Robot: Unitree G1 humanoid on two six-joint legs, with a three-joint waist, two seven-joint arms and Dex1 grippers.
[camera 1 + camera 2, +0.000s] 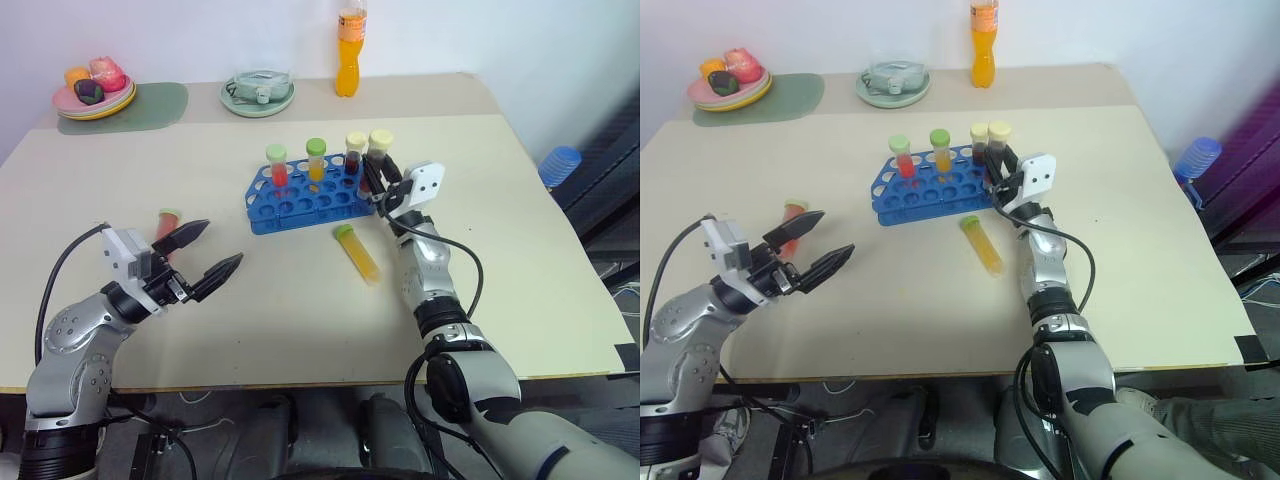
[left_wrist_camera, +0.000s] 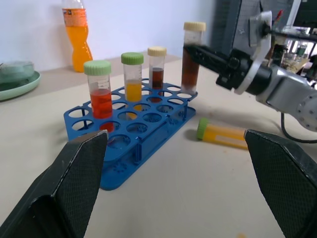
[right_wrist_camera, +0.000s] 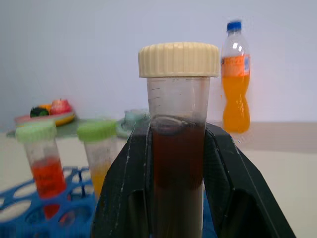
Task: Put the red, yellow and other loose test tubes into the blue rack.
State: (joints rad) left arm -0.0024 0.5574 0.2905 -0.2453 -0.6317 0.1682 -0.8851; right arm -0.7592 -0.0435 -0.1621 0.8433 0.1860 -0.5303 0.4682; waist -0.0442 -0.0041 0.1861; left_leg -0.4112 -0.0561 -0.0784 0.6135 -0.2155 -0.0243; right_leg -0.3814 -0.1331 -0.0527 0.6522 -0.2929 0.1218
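You've got a big beige rectangular table (image 1: 300, 330) taking up most of the head view, and the bright blue plastic rack with round holes (image 1: 300, 205) sits a bit above centre frame. Three capped tubes stand in it: red liquid (image 1: 278, 170), yellow liquid (image 1: 316, 160) and a dark brown one (image 1: 354, 155).

Your right gripper (image 1: 375, 178) is at the rack's right end, just right of centre, jaws clamped on a clear tube of dark brown liquid with a cream cap (image 3: 178, 139), held upright over that end.

Your left gripper (image 1: 205, 255) is in the lower left, jaws wide apart with nothing between them.

A clear tube of yellow liquid with a green cap (image 1: 358, 250) lies flat on the table just below the rack. Another tube with red liquid (image 1: 167, 222) lies beside the left gripper's upper finger.

The tall orange drink bottle (image 1: 350, 50) stands at the top centre.
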